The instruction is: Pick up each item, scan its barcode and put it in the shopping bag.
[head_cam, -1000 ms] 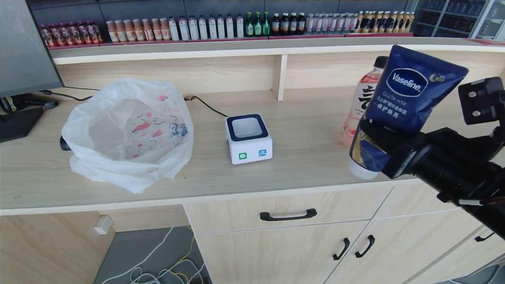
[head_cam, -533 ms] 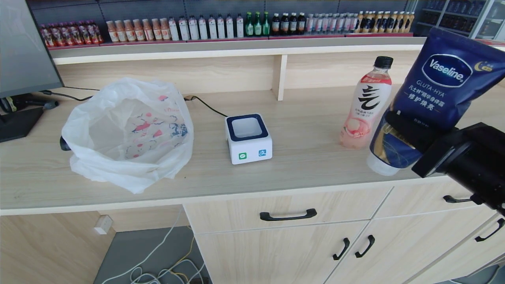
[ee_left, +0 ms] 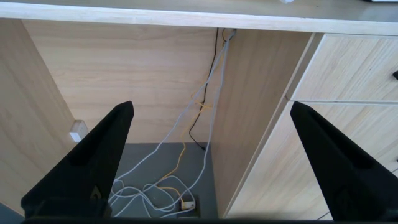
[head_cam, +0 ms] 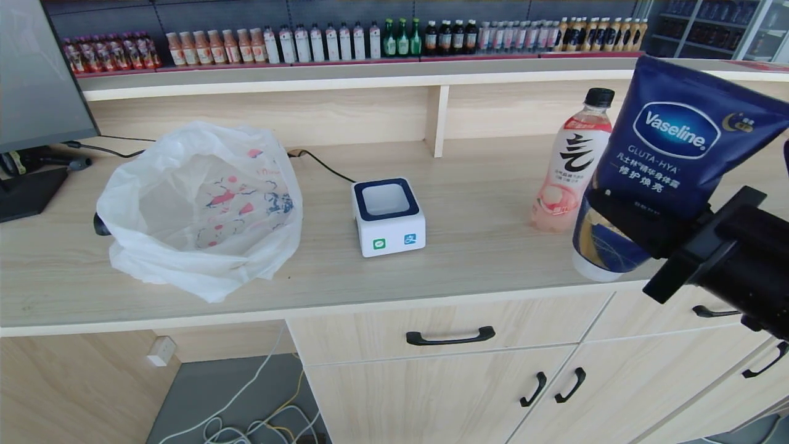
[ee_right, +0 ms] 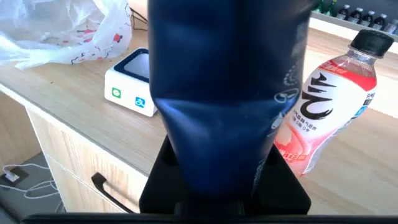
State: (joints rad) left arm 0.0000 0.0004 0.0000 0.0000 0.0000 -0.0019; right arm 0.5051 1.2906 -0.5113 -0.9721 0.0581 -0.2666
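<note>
Drifting back leftward, the right gripper is clamping the blue lotion tube. The white shopping bag is lying open, and the left gripper is hanging with its fingers spread.

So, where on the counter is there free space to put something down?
The widest bare patch of the counter lies between the scanner and the pink bottle. A narrower gap lies between the shopping bag and the scanner. The right end is crowded: the right gripper holds the blue tube near the bottle.
</note>
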